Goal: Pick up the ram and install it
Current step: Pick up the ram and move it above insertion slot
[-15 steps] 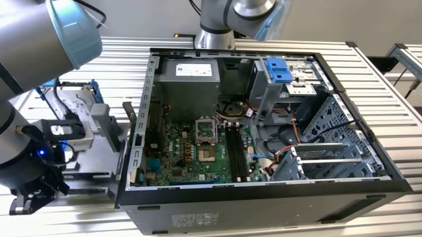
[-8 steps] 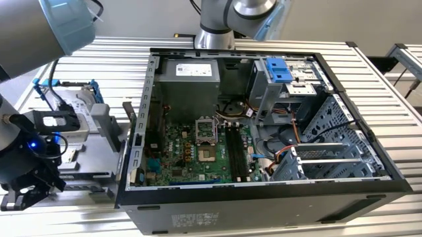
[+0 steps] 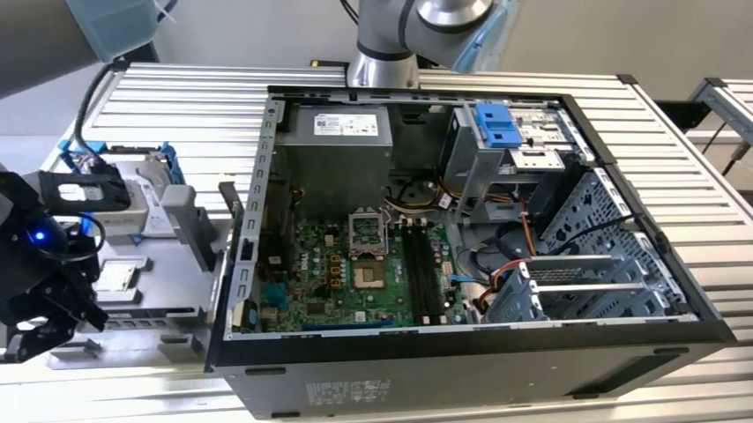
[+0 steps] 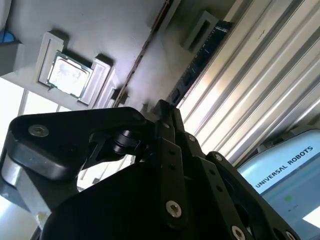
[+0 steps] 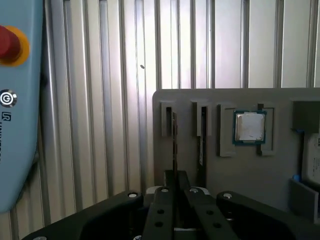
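1. First wrist view: the gripper looks clamped on the ram, which hangs on edge above the grey tray.
2. A crooked insertion could jam or bend it against its slot.

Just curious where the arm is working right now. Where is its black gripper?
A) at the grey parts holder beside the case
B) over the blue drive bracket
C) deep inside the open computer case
A: in the first wrist view the gripper holds the ram just above its slot of the grey parts holder, which the exterior view shows on its left of the computer case.
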### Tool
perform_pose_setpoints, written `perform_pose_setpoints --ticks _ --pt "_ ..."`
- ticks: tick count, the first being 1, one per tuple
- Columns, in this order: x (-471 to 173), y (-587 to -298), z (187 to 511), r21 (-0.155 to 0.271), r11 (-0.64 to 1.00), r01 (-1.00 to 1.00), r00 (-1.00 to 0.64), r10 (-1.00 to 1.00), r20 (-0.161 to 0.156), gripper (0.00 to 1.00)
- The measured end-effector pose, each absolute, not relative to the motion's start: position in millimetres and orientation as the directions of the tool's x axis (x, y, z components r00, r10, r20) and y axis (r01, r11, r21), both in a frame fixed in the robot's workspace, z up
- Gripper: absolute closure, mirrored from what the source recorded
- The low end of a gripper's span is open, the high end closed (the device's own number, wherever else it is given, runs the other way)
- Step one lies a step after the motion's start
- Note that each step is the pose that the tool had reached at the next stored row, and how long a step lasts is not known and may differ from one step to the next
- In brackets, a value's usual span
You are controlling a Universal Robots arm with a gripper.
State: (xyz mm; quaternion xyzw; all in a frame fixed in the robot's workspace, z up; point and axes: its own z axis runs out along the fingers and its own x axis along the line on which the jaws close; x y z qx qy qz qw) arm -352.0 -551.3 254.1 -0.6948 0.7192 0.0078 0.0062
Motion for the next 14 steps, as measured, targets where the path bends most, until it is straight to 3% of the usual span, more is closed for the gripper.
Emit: perform_pose_setpoints --ticks 14 --pt "-352.1 -551.2 319.1 0.003 0.035 -0.999 -0.035 -0.999 -0.020 1.00"
